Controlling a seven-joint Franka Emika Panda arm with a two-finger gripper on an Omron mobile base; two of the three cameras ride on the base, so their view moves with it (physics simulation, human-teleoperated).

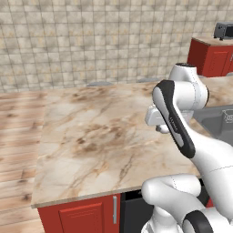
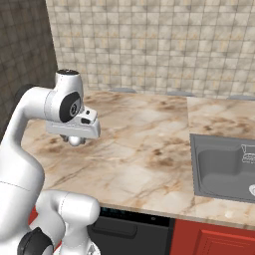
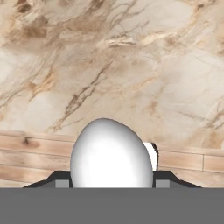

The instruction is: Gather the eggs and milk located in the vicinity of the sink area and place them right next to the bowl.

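1. Where the pincer [image 3: 112,180] hangs above the counter [image 3: 131,65], the egg [image 3: 111,153] sits clamped between its tips, a smooth oval that looks white here.
2. Beneath the pincer lies veined brown-and-cream marble, and nothing stands between it and the surface. The counter's edge and the wooden floor [image 3: 35,151] show just past the egg.
3. Well off to the pincer's right, the grey sink [image 2: 219,169] is sunk into the counter. A wire rack [image 2: 247,152] stands in it at its far end.

marble counter [image 1: 91,136] | tiled wall [image 1: 91,41] | red cabinets [image 1: 82,216] | wooden floor [image 1: 18,136] | toaster [image 1: 224,30] on far counter
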